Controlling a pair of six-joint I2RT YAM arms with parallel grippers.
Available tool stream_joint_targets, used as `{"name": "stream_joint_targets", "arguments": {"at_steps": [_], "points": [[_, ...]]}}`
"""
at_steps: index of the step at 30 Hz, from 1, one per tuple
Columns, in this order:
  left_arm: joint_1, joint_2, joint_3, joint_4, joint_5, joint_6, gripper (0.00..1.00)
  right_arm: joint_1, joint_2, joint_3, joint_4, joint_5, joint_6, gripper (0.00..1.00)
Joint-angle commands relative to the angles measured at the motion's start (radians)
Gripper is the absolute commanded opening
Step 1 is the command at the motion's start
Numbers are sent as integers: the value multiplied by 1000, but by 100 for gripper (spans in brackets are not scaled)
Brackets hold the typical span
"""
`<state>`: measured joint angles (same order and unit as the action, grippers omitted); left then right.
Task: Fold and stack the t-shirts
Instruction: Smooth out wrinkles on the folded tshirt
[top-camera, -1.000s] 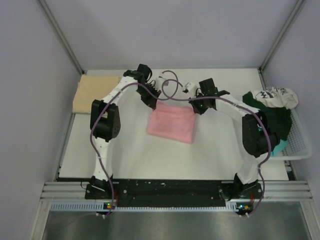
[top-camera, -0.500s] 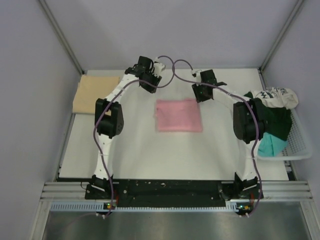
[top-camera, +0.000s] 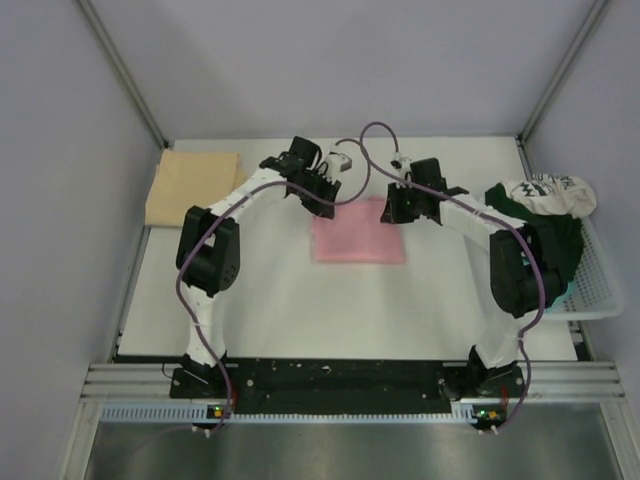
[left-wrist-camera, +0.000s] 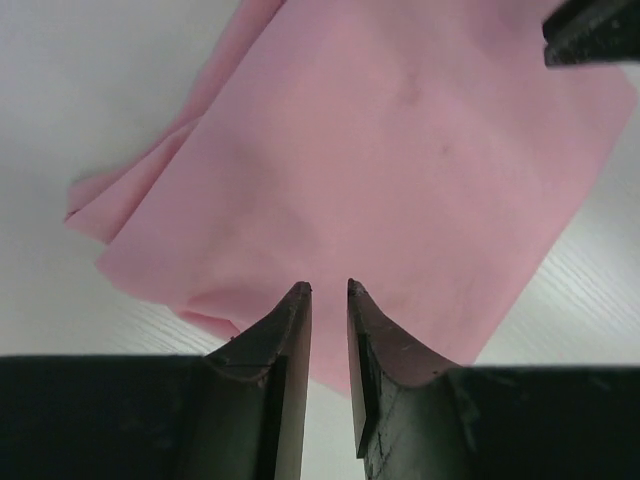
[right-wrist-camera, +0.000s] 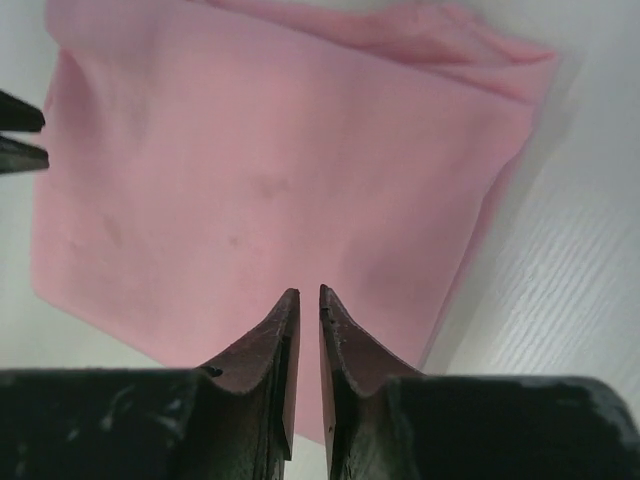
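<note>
Left gripper (top-camera: 327, 197) and right gripper (top-camera: 392, 210) have moved in from beyond the pink shirt (top-camera: 358, 233) to its far edge.
Each sits over one far corner with its jaws nearly together, only a slim gap between them and no cloth pinched. The pink shirt lies folded flat mid-table. A tan shirt (top-camera: 192, 185) lies folded at far left, and other shirts (top-camera: 545, 215) are heaped in the basket (top-camera: 600, 285) at right.

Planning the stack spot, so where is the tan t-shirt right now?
In the top view, the tan t-shirt lies folded in the far-left corner of the table, well left of the pink t-shirt at centre.
</note>
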<state>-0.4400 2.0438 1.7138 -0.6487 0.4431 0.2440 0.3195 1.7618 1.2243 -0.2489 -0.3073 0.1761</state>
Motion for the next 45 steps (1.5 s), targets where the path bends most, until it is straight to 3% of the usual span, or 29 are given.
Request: {"name": "stream_joint_targets", "arguments": {"at_steps": [1,4,8,16,22,26,31,39,45], "points": [[41,169,162,-18,-49,-118,25,7,56,-65,75,-56,123,11],[73,292,295,-77,-87,-158,25,7,61,-132,132,-69,155,10],[89,363,345,-72,-110,-183,24,7,44,-186,131,-23,157,10],[92,271,333,-91,-84,-164,25,70,-62,-180,28,52,92,10],[61,-12,149,9,-159,-85,27,105,-182,-209,60,5,155,13],[34,-149,-96,116,-123,-69,26,105,-231,-239,89,-16,200,14],[-28,-128,-273,156,-98,-94,22,81,-197,-270,88,8,218,14],[-19,-54,-339,126,-98,-123,20,59,-81,-370,148,5,284,15],[-5,-111,-376,112,-144,-103,21,61,-126,-411,162,-4,310,17]]}}
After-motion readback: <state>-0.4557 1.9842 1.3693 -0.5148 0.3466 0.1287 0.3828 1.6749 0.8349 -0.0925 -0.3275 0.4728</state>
